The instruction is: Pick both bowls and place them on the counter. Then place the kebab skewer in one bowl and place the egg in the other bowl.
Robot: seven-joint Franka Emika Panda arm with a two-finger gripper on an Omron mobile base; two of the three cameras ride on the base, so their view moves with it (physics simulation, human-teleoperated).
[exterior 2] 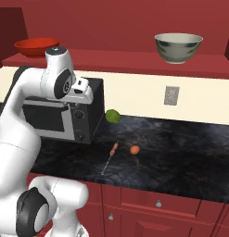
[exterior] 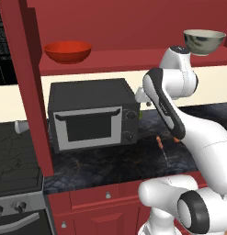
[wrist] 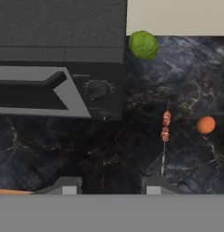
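Observation:
The glossy red bowl (exterior: pixel 68 51) (exterior 2: pixel 36 46) and the cream-grey bowl (exterior: pixel 203 41) (exterior 2: pixel 178 47) both stand on the red shelf above the counter (exterior 2: pixel 181 152). The kebab skewer (wrist: pixel 164 136) (exterior 2: pixel 111 156) (exterior: pixel 161 148) lies on the dark stone, food end away from me. A little to its right sits the small orange egg (wrist: pixel 205 124) (exterior 2: pixel 134 149). My gripper (wrist: pixel 111 186) hangs high over the counter in front of the oven and looks down, left of the skewer. It is open with nothing between its fingers.
A dark toaster oven (exterior: pixel 92 114) (wrist: pixel 54 68) stands on the counter at the left. A green round fruit (exterior 2: pixel 112 115) (wrist: pixel 143 44) lies beside its right rear corner. A stove (exterior: pixel 14 160) lies left of a red cabinet post (exterior: pixel 32 92). A wall socket (exterior 2: pixel 171 95) sits above the counter.

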